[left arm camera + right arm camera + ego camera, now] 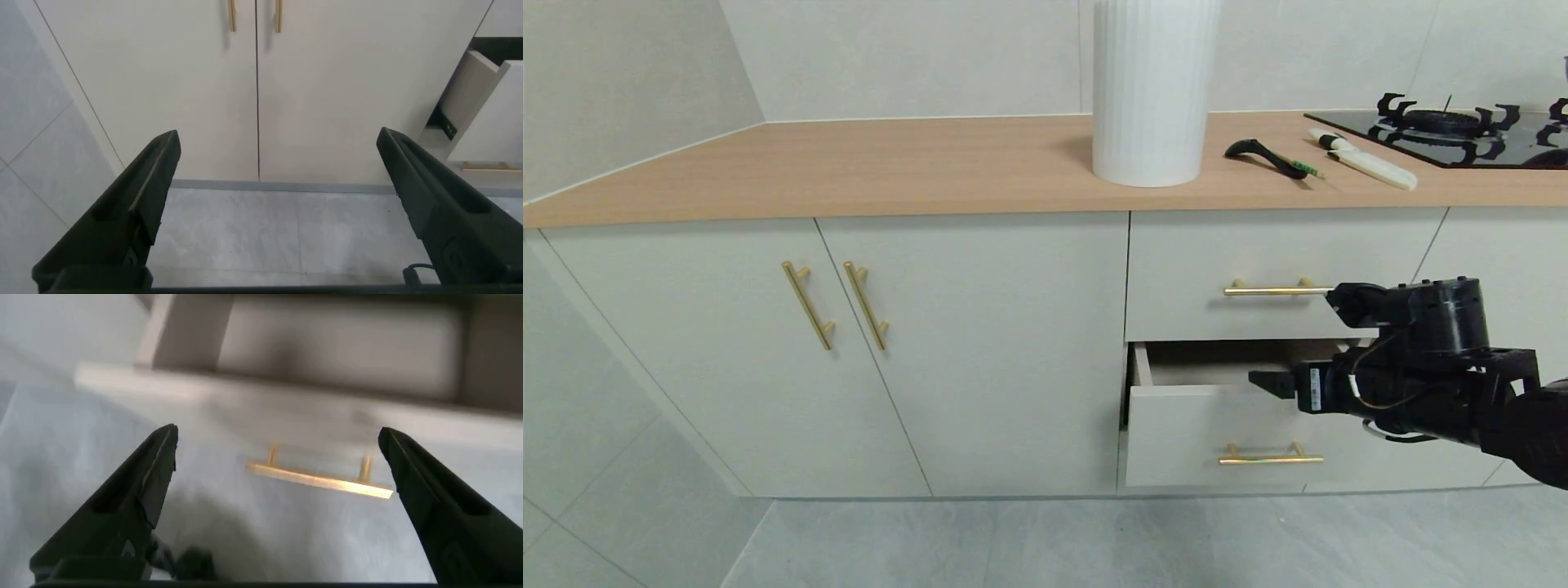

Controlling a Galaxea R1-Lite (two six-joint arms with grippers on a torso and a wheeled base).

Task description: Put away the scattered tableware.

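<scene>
I find the black-handled tool (1266, 157) and white knife (1364, 161) lying on the counter (849, 167) by the stove (1462, 135), judged light, stiff, slick, best pinched mid-handle; left jaws and right jaws gape empty, the right before the part-open drawer (1209, 400).

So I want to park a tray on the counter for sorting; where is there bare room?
The countertop is bare from its left end to the white ribbed cylinder. Right of it is crowded: black utensil, white knife, then the hob.
</scene>
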